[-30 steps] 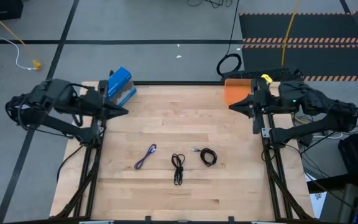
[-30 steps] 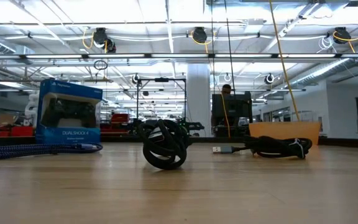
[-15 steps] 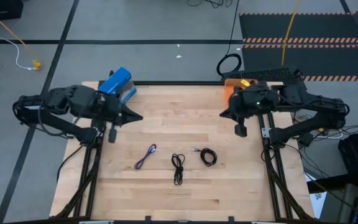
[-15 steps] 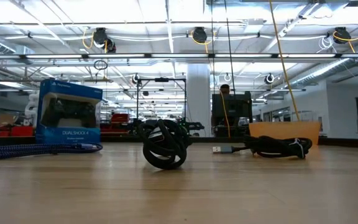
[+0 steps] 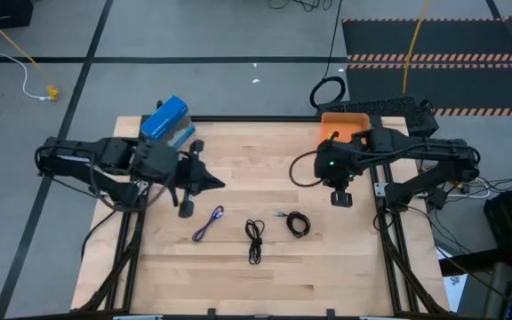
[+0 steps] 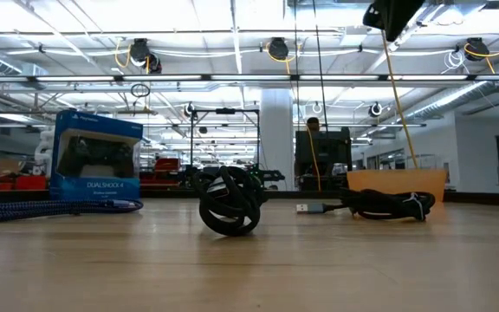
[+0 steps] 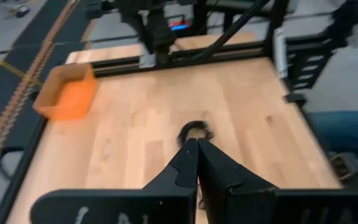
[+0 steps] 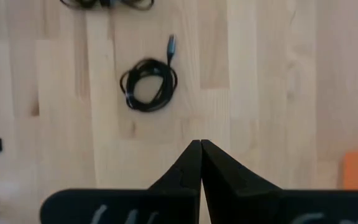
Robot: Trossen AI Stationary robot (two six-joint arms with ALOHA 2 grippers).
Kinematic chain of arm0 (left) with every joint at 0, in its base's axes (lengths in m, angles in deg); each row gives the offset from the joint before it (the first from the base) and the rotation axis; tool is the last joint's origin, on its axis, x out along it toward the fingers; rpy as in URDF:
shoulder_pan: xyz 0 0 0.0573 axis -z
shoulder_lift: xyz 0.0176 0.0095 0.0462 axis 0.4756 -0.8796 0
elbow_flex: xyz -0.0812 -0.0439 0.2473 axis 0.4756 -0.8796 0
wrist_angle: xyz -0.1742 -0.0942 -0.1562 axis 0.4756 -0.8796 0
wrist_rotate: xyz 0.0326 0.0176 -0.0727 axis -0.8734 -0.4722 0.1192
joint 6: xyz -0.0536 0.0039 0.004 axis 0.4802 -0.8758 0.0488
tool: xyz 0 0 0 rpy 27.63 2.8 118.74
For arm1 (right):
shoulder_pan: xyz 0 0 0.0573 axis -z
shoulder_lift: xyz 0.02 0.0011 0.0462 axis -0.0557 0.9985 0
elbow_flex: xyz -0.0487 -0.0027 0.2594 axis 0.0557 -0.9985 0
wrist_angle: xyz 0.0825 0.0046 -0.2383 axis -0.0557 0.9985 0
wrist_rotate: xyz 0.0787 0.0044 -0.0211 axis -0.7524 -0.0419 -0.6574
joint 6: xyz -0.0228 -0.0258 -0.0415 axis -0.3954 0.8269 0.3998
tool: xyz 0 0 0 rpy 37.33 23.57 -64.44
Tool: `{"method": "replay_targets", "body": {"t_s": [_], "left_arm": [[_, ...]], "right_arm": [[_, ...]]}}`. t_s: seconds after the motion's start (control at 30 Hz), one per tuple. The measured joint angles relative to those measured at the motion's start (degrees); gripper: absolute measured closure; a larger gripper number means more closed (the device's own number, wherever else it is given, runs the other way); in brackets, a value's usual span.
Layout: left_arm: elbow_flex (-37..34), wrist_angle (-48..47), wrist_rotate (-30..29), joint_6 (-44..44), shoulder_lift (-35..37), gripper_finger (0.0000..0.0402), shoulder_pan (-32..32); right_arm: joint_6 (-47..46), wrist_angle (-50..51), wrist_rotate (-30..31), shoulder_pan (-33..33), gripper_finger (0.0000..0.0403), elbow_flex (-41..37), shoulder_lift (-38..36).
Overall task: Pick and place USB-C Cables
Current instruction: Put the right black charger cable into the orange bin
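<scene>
Three USB-C cables lie flat in a row on the wooden table: a purple-blue one (image 5: 209,223) (image 6: 59,208), a black one folded long (image 5: 255,240) (image 6: 230,201), and a black one coiled in a ring (image 5: 298,223) (image 6: 388,204) (image 8: 149,84) (image 7: 194,130). My left gripper (image 5: 220,185) (image 7: 197,143) is shut and hovers over the table, just far of the purple-blue cable, aimed toward the table's right. My right gripper (image 5: 325,169) (image 8: 200,144) is shut, points down, and hangs above the table on the far side of the coiled cable.
A blue game-controller box (image 5: 165,120) (image 6: 96,156) stands at the far left corner. An orange bin (image 5: 343,127) (image 7: 67,93) (image 6: 397,182) sits at the far right. A large black cable loop (image 5: 327,92) lies beyond the far edge. A dark arm part (image 6: 392,16) hangs at the low view's top.
Both arms have swung from the far corners toward the table's middle and its near side. The left gripper has moved right and nearer, toward the purple-blue cable. The right gripper has moved left and tipped down above the coiled cable. The cables have stayed put.
</scene>
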Motion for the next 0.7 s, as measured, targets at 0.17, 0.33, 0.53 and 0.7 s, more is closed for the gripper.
{"method": "replay_targets", "body": {"t_s": [0.17,0.33,0.53,0.7], "left_arm": [[-0.02,-0.19,-5.79,0.31,-2.22,0.0392,1.33],[-1.24,1.44,-7.43,0.94,-3.95,0.0392,2.21],[-10.86,11.45,-8.77,-1.25,-3.47,0.0392,1.74],[-17.99,18.29,-8.95,0.26,-2.29,0.0392,-0.36]], "right_arm": [[-0.01,0.68,0.09,-1.75,0.0403,0.00,1.66],[-0.02,0.59,0.09,-4.30,0.0403,0.00,3.61],[-0.24,0.12,0.10,-6.62,0.0403,0.00,7.36],[-0.15,-1.81,0.11,-7.99,0.0403,0.00,11.38]]}}
